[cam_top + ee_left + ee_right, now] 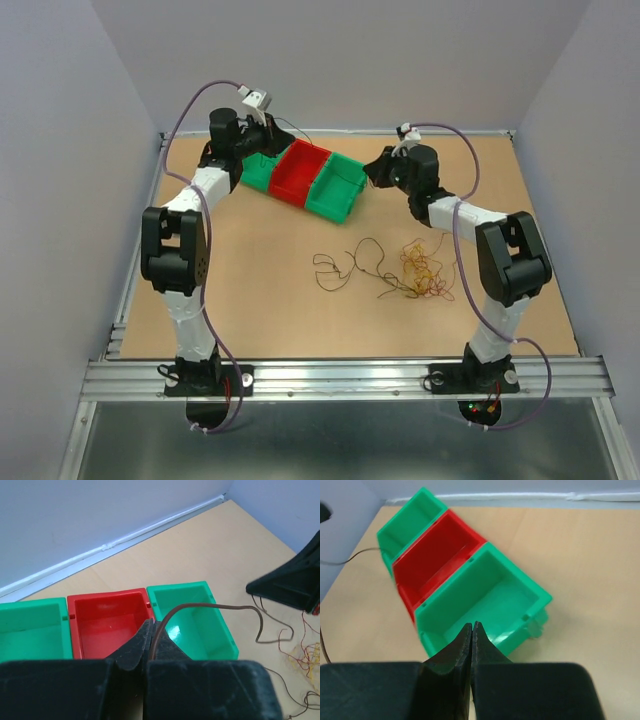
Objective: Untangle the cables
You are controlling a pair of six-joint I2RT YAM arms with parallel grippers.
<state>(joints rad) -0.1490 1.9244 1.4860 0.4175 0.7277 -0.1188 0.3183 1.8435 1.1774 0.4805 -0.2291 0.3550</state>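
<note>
Pinching a brown wire [215, 607] whose near end vanishes between its fingers [134, 651], the left tool [151, 626] is clenched; the right tool [472, 629] is clenched on the wire too.

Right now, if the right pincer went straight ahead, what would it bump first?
Probably the nearest green bin, either its near wall or its inside. The shut right pincer points straight at it, though depth is hard to judge.

No text, label or number can be read anywhere
</note>
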